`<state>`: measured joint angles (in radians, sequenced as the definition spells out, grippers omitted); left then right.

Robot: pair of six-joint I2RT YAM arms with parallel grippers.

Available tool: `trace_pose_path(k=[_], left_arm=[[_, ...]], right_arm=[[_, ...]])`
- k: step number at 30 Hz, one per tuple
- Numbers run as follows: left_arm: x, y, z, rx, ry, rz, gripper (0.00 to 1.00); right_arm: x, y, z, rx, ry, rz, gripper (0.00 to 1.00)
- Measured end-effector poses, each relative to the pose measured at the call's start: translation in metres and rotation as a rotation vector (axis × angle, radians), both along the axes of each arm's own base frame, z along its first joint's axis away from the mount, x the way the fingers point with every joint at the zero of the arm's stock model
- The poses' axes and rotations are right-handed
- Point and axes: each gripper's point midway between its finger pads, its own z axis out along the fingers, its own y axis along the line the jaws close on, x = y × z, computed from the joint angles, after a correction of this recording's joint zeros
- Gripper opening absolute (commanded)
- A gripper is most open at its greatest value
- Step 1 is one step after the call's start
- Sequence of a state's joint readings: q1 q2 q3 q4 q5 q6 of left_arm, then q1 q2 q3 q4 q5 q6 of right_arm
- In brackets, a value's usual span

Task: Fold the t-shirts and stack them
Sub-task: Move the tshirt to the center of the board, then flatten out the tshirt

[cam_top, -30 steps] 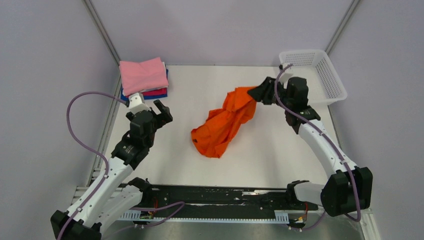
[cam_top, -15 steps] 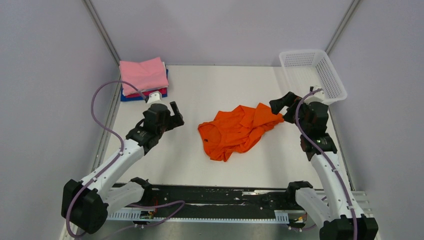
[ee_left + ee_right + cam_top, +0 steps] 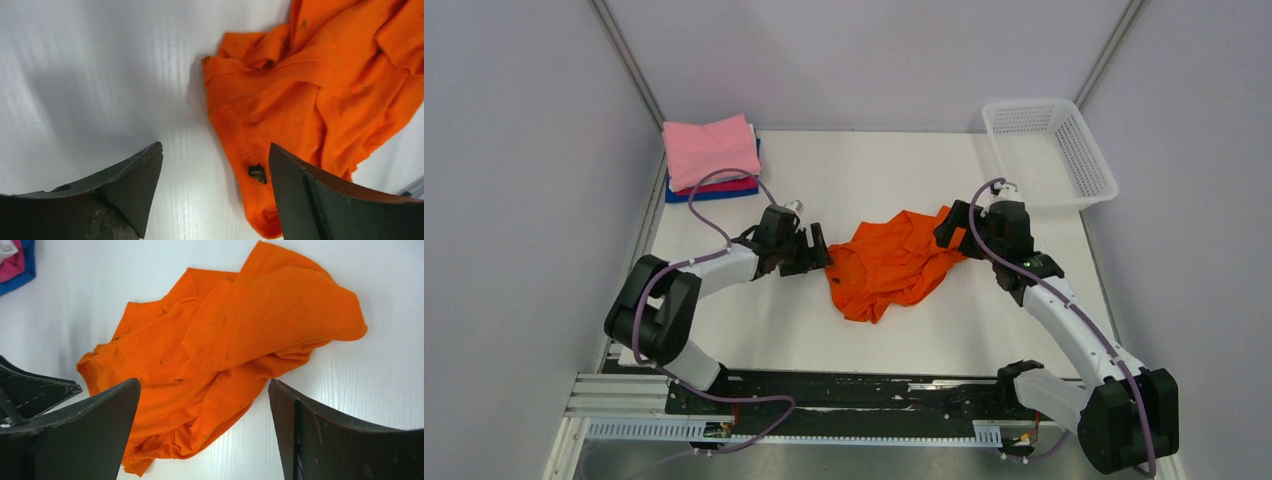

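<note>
The bright orange t-shirt point(image 3: 889, 262) lies crumpled and unfolded in the middle of the table. My left gripper point(image 3: 816, 250) is low at its left edge, open; in the left wrist view point(image 3: 216, 146) the collar hem with a small black tag point(image 3: 257, 173) lies between the spread fingers, ungripped. My right gripper point(image 3: 952, 224) hovers at the shirt's right end, open and empty point(image 3: 205, 382), with the orange cloth point(image 3: 225, 330) below it. A stack of folded t-shirts point(image 3: 712, 153), pink on top over magenta and blue, sits at the back left.
A white mesh basket point(image 3: 1092, 160) stands at the back right corner. Grey walls close in the table on three sides. The black rail point(image 3: 854, 395) with the arm bases runs along the near edge.
My right gripper has let go of the orange shirt, which lies crumpled on the table, and has drawn nearer. My left arm has swung right and down to the shirt's left edge.
</note>
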<state>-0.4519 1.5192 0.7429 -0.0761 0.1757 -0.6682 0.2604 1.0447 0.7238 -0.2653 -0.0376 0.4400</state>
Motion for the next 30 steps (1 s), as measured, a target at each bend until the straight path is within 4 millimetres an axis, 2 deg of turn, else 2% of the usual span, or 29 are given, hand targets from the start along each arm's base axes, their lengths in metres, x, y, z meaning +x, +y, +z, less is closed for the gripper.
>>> trace_pose_path(k=[5, 7, 9, 10, 11, 12, 14, 20, 23, 26, 28, 30], left_arm=[[0.026, -0.023, -0.004, -0.051, -0.011, -0.037, 0.68], [0.032, -0.031, -0.005, -0.074, -0.014, -0.055, 0.58], [0.036, -0.037, -0.007, -0.091, -0.014, -0.072, 0.43], [0.037, -0.039, -0.008, -0.097, -0.011, -0.078, 0.31], [0.037, -0.041, -0.010, -0.098, -0.008, -0.086, 0.24], [0.037, -0.043, -0.013, -0.100, -0.001, -0.096, 0.08], [0.034, -0.045, -0.017, -0.103, 0.015, -0.101, 0.00], [0.032, -0.039, -0.012, -0.062, -0.001, -0.092, 0.00], [0.030, -0.028, 0.008, -0.025, -0.060, -0.070, 0.00], [0.026, -0.017, 0.042, -0.013, -0.159, -0.054, 0.00], [0.026, -0.013, 0.062, -0.018, -0.214, -0.045, 0.00], [0.024, -0.009, 0.069, -0.017, -0.237, -0.038, 0.00]], right_arm=[[0.006, -0.016, -0.022, -0.071, 0.056, -0.082, 1.00], [0.006, -0.021, -0.029, -0.091, 0.078, -0.101, 1.00], [0.006, -0.027, -0.038, -0.120, 0.107, -0.128, 1.00], [0.007, -0.030, -0.041, -0.132, 0.116, -0.140, 1.00], [0.008, -0.033, -0.044, -0.143, 0.123, -0.155, 1.00], [0.009, -0.036, -0.046, -0.151, 0.128, -0.165, 1.00], [0.012, -0.040, -0.049, -0.168, 0.141, -0.186, 1.00], [0.031, -0.055, -0.053, -0.232, 0.200, -0.251, 0.95], [0.040, -0.058, -0.054, -0.270, 0.219, -0.244, 0.93], [0.055, -0.055, -0.052, -0.301, 0.231, -0.197, 0.88], [0.071, -0.045, -0.048, -0.299, 0.229, -0.141, 0.85], [0.089, -0.031, -0.044, -0.289, 0.219, -0.069, 0.83]])
